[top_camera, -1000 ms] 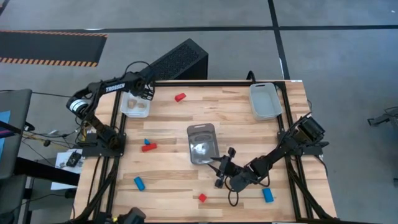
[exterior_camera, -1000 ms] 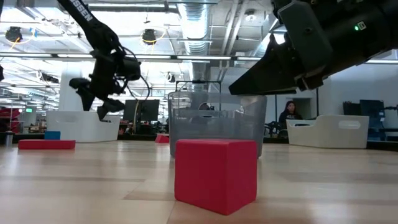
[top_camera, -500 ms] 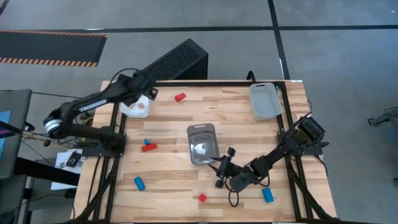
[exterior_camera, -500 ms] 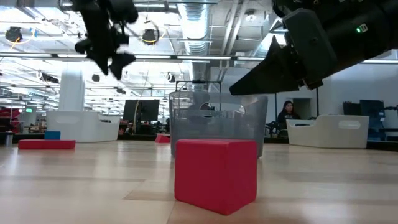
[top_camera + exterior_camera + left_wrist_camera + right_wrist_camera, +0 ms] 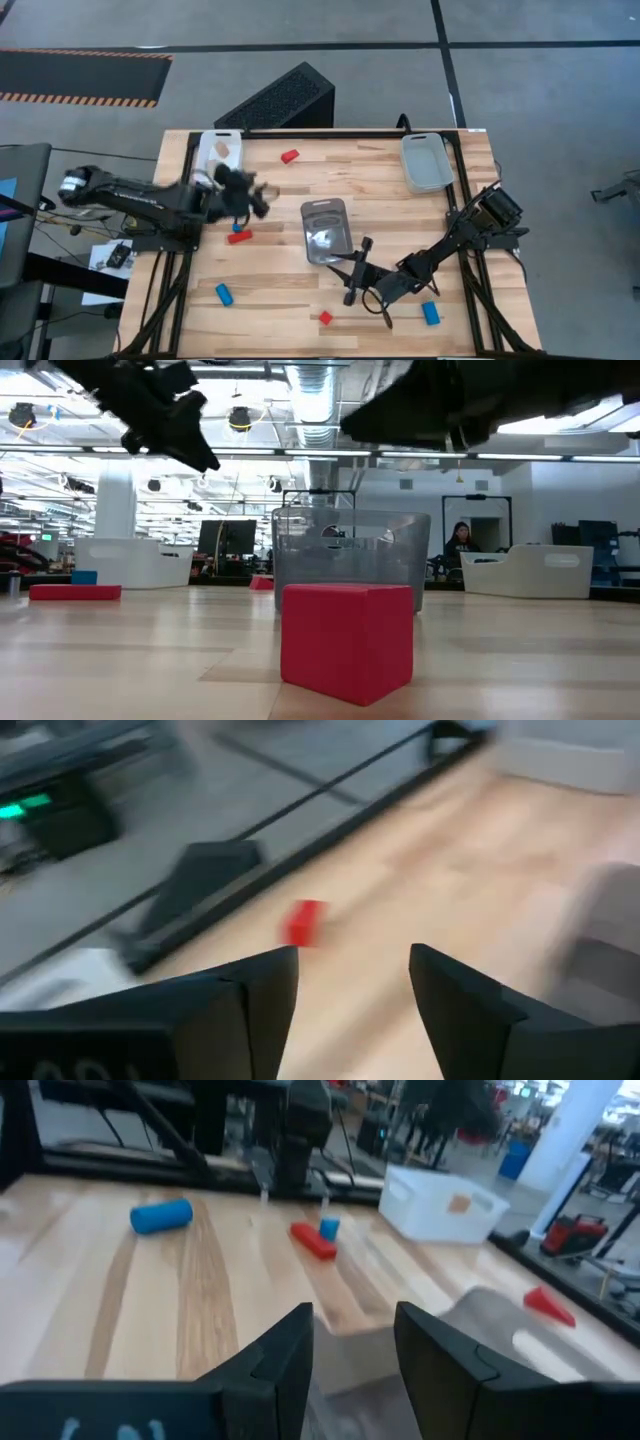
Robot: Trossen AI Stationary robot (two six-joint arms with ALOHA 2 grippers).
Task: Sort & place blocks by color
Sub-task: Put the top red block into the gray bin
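Observation:
In the high view, one red block (image 5: 290, 156) lies near the far edge and a second red block (image 5: 239, 237) sits beside a small blue block (image 5: 236, 228). A blue block (image 5: 223, 294), a red cube (image 5: 325, 318) and another blue block (image 5: 430, 313) lie toward the near edge. Light wood blocks (image 5: 224, 151) rest in the white tray (image 5: 208, 141). My left gripper (image 5: 262, 193) hovers open left of the grey tray (image 5: 325, 231); its wrist view (image 5: 352, 965) faces the far red block (image 5: 305, 922). My right gripper (image 5: 350, 275) is open at the grey tray's near end, holding nothing (image 5: 352, 1335).
A second, pale tray (image 5: 427, 162) stands at the far right corner. A black box (image 5: 285, 98) sits beyond the far edge. Bare wood lies between the left-hand blocks and the grey tray. In the low view the red cube (image 5: 347, 640) stands in front of the grey tray (image 5: 350, 555).
My left arm has swung away from the white tray at the far left corner, toward the near edge and the table's middle, and its gripper now hovers left of the grey tray. My right gripper has shifted slightly by the grey tray's near end. No block has moved.

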